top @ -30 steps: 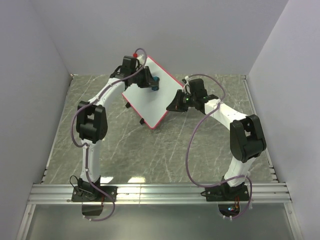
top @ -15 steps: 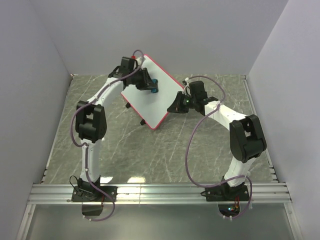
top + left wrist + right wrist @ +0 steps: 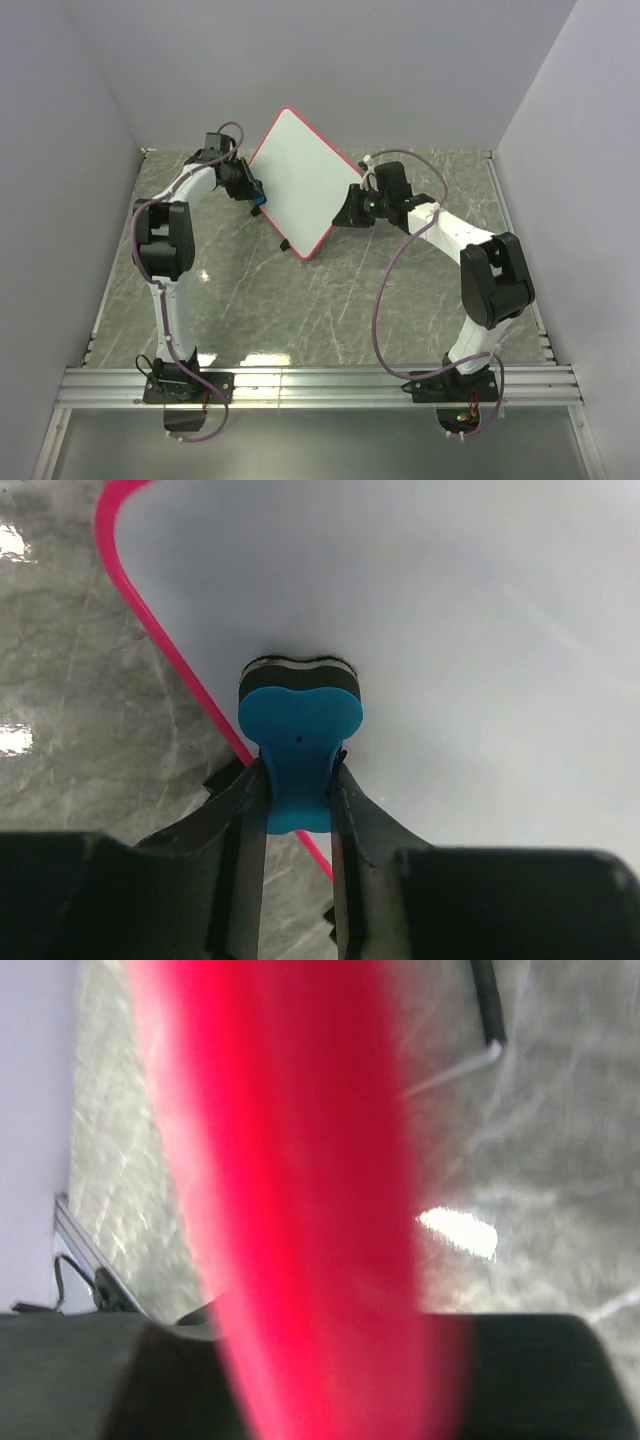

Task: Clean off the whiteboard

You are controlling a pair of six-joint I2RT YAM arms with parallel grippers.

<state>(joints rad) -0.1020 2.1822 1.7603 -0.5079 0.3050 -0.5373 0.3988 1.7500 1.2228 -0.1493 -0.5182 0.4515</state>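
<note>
Standing tilted at the far middle of the counter, the whiteboard is turned like a diamond. Its top corner rises in front of the back wall and its lowest corner meets the stone-patterned surface between the two arms. Its white face shows no marks from above. Small black feet show along its lower left edge.

The widest open room lies near of the board, from its low corner to the metal rail at the near edge, with both arm bases at the sides. A narrower strip of counter runs between the left arm and the left wall. A similar strip runs between the right arm and the right wall.

The left hand sits at the board's left edge, its fingers pressed together on the waist of a blue bone-shaped eraser. The eraser's dark padded end is against the white face, just inside the pink rim.

The right hand is set on the board's right edge. In its wrist view the red rim crosses the middle of the frame, blurred, and runs straight through the hand's grip. Its fingertips are not distinct there. With the board raised on one corner and nothing else propping it, this hand reads as clamped on the rim.
</note>
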